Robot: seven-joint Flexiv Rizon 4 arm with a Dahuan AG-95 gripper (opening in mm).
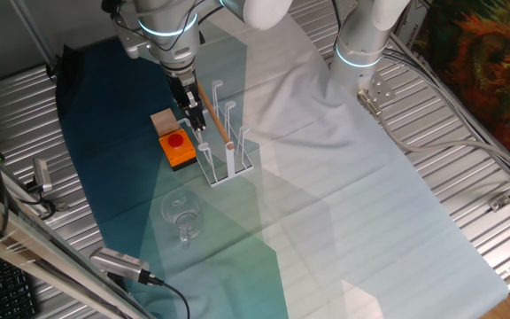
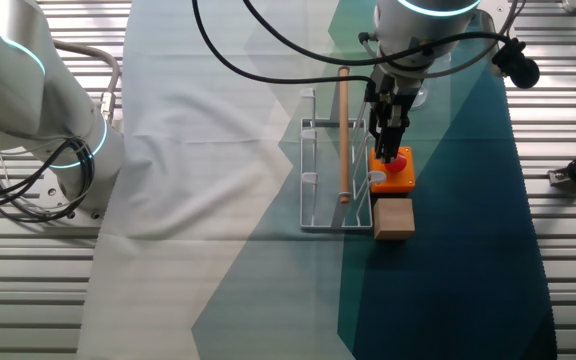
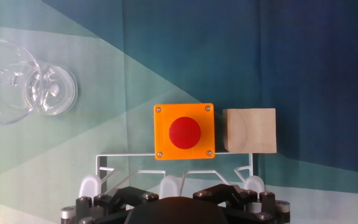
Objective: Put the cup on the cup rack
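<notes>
The cup [image 1: 181,213], a clear glass mug with its handle toward the table's front, stands on the cloth in front of the cup rack; in the hand view the cup [image 3: 23,90] is at upper left. The white cup rack [image 1: 226,151] [image 2: 320,170] [image 3: 176,160] stands mid-table with bare pegs. My gripper [image 1: 197,127] [image 2: 393,150] hangs over the gap between the rack and the orange box, fingers wide apart with nothing between them. In the hand view the hand shows at the bottom. In the other fixed view the gripper hides most of the cup.
An orange box [image 1: 179,148] [image 3: 184,132] with a red button sits beside the rack, and a wooden block [image 1: 162,120] [image 3: 248,130] next to it. A wooden rod [image 1: 215,120] [image 2: 344,135] leans along the rack. A second arm's base [image 1: 361,53] stands at the back.
</notes>
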